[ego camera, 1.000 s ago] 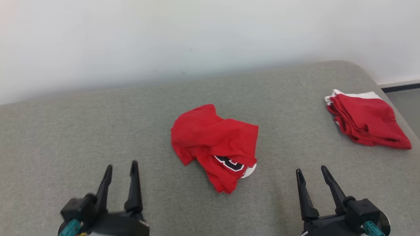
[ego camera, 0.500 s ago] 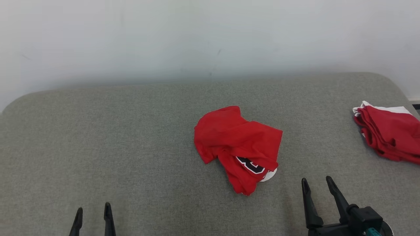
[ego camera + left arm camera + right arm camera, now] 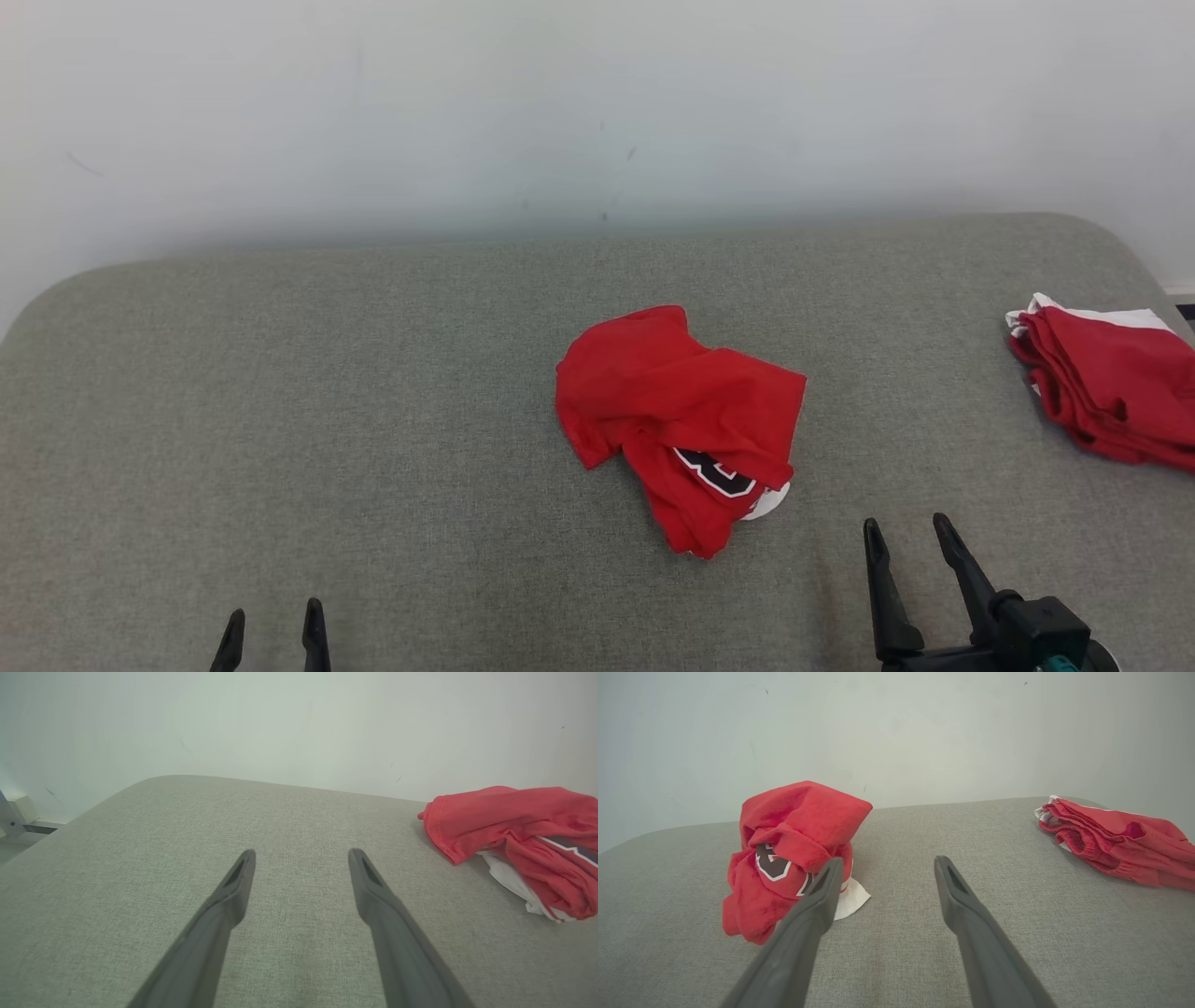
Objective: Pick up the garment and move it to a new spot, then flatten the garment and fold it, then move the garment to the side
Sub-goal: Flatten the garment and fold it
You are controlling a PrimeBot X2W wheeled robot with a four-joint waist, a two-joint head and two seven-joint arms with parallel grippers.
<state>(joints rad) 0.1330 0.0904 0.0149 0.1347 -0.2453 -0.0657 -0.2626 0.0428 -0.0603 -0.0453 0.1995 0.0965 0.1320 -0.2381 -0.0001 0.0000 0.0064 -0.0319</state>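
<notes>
A crumpled red garment (image 3: pixel 680 420) with a dark emblem and a white edge lies bunched in the middle of the grey cushioned surface (image 3: pixel 373 392). My right gripper (image 3: pixel 909 539) stands open at the lower right, a short way in front of and to the right of the garment (image 3: pixel 789 854), with nothing between its fingers. Just the fingertips of my left gripper (image 3: pixel 274 622) rise from the bottom edge at the lower left, open and empty, far from the garment (image 3: pixel 514 830), which lies off to the right in the left wrist view.
A second red garment (image 3: pixel 1106 392) with white trim lies folded at the right edge of the surface, also in the right wrist view (image 3: pixel 1115 837). A pale wall (image 3: pixel 597 112) runs along the far edge. The surface's corners are rounded.
The head camera has turned, so the whole picture shifted right and down. My left gripper has dropped toward the bottom edge. The garments lie as before.
</notes>
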